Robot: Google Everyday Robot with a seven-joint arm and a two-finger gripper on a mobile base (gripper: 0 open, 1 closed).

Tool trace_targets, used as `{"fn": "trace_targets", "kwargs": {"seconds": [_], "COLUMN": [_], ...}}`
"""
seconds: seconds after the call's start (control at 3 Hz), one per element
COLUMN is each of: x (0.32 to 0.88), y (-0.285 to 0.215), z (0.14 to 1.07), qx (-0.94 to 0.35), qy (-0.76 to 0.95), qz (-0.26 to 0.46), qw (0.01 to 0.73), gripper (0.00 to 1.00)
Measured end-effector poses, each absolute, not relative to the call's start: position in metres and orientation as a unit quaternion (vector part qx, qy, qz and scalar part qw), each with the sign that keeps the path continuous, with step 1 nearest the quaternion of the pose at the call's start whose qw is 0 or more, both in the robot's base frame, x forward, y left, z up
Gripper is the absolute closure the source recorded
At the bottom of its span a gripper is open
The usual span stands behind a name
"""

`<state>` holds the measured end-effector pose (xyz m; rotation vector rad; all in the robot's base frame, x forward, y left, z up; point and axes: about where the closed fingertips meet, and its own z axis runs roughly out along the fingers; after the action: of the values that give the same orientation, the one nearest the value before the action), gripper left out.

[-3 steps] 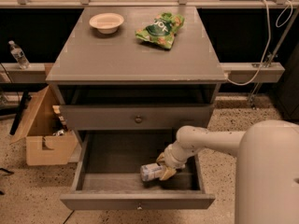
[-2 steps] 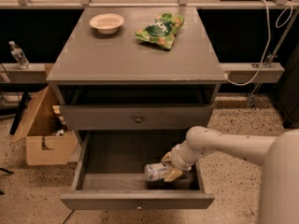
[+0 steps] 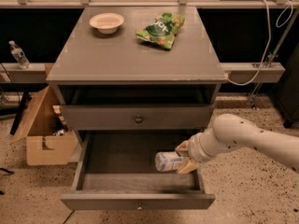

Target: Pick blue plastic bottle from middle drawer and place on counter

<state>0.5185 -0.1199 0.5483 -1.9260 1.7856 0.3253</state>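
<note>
The blue plastic bottle lies on its side, cap end pointing left, inside the pulled-out middle drawer. My gripper reaches into the drawer from the right and is shut on the bottle's right end, with tan fingers above and below it. The bottle appears to be held a little above the drawer floor, near the drawer's right wall. The counter is the grey cabinet top above.
On the counter stand a white bowl and a green snack bag. The drawer above is closed and overhangs the open one. A cardboard box sits on the floor at left. A slim water bottle stands on the left ledge.
My gripper, shut on the bottle, has moved up and to the right, raising the bottle off the drawer floor.
</note>
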Motion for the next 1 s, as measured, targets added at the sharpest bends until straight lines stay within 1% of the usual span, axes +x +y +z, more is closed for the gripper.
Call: {"fn": "trace_targets", "kwargs": {"seconds": [0.33, 0.67, 1.0], "x": [0.518, 0.531, 0.546], "y": [-0.119, -0.126, -0.138], "z": [0.547, 0.582, 0.656], "qx": [-0.706, -0.706, -0.706], "qy": [0.654, 0.656, 0.662], "qz": [0.120, 0.123, 0.089], "qw": [0.245, 0.239, 0.237], "gripper": [1.00, 1.00, 1.00]}}
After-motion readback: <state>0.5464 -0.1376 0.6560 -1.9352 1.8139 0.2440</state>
